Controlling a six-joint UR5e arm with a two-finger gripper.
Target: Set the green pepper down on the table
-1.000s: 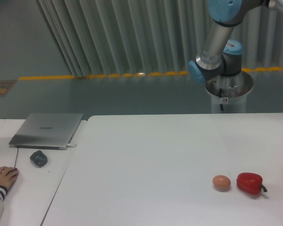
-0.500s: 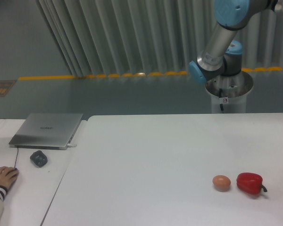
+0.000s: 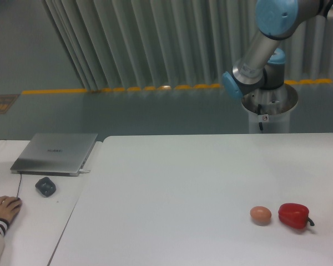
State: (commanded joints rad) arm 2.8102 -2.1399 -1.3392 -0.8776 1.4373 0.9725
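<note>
I see no green pepper on the table (image 3: 172,183), and my gripper is out of view, so I cannot tell its state. Such pepper is probably light, glossy, slippery; I would grasp its middle.

The arm (image 3: 265,50) runs off the top right edge; its end effector is out of view.
</note>
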